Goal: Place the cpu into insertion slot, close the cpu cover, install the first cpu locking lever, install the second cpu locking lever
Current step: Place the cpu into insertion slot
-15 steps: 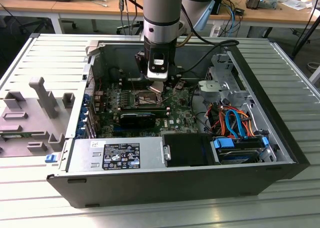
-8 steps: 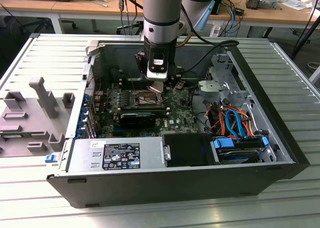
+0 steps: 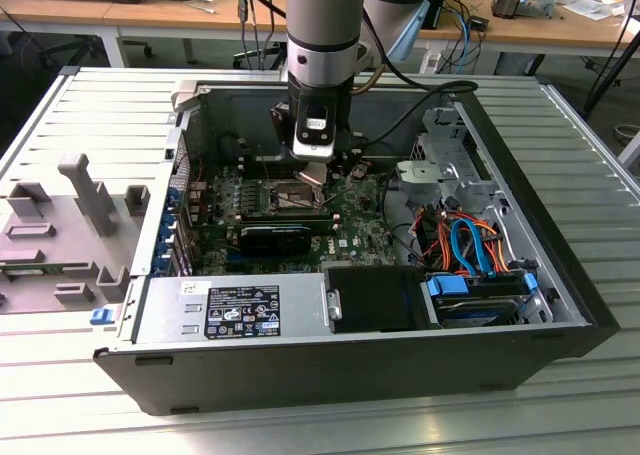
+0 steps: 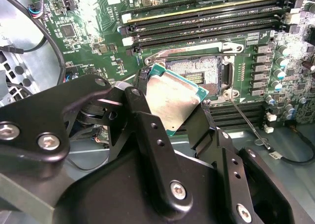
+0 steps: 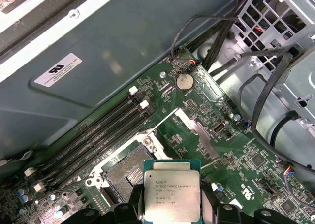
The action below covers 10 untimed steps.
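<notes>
our arm [image 3: 322, 25] reaches straight down with the wrist vertical. our gripper [image 3: 315, 170] points downward, its two black fingers [image 4: 142, 115] clamped on opposite edges of the tilted cpu [image 4: 173, 102].

Lab, slatted metal workbench [image 3: 100, 105], cable-strewn wooden desks [image 3: 150, 13]

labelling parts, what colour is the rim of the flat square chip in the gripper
Teal-green, framing the silver-grey metal-topped cpu; clearest in the second wrist view.
</notes>
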### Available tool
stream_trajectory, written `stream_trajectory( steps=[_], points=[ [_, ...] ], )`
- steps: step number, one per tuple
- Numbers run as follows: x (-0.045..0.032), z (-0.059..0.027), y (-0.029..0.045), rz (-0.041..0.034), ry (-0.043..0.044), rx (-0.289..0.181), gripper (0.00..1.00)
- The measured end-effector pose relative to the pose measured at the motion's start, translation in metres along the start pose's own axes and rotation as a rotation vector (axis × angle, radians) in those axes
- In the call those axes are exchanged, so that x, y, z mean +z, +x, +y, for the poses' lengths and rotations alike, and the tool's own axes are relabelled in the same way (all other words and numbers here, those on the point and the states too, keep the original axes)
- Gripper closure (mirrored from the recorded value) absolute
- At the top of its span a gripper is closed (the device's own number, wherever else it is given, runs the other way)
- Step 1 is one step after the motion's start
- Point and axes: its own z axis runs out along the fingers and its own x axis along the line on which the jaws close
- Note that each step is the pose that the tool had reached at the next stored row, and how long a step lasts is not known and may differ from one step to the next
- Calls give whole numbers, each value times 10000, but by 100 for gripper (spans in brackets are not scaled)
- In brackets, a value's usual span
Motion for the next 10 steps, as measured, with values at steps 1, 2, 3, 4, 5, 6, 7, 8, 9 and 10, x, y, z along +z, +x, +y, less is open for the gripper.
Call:
stream_trajectory(
  steps=[1,2,3,4,5,6,7,8,9,10],
  points=[
    [0,0,0,-1,0,10,45],
    [0,0,0,-2,0,21,45],
    [0,0,0,-2,-1,31,45],
    [0,0,0,-3,-1,44,45],
    [0,0,0,-4,0,53,45],
    [0,0,0,-5,-1,62,45],
    [0,0,0,-6,-1,71,45],
    [0,0,0,-7,-2,81,45],
    [0,0,0,-8,-1,91,45],
    [0,0,0,-9,-2,107,45]
  ],
)
